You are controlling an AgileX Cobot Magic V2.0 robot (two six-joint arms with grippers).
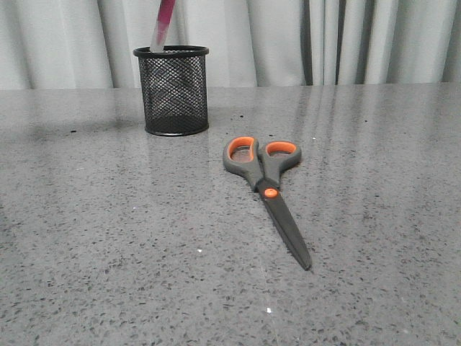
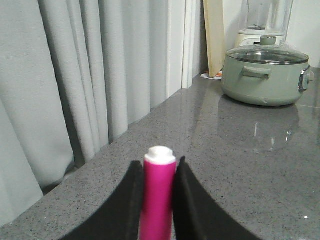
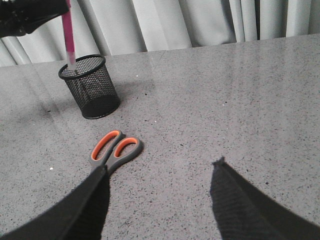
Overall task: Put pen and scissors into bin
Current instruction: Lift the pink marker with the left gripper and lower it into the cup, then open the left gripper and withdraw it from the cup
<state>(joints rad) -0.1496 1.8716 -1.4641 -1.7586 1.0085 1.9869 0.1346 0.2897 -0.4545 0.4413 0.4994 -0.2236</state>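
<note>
The black wire-mesh bin (image 1: 171, 90) stands at the back left of the grey table. The pink pen (image 1: 164, 21) hangs upright over it, its lower end at the rim. My left gripper (image 2: 159, 167) is shut on the pen (image 2: 159, 200), whose white tip shows between the black fingers. The right wrist view also shows the left gripper (image 3: 61, 11) holding the pen (image 3: 69, 35) above the bin (image 3: 90, 87). The scissors (image 1: 265, 189) lie flat and closed at mid-table, orange loops towards the bin. My right gripper (image 3: 160, 167) stands open high above the table, well back from the scissors, holding nothing.
Grey curtains hang behind the table's far edge. In the left wrist view a green lidded pot (image 2: 264, 75) sits on the counter, with a wooden board (image 2: 215, 37) and a blender (image 2: 262, 20) behind it.
</note>
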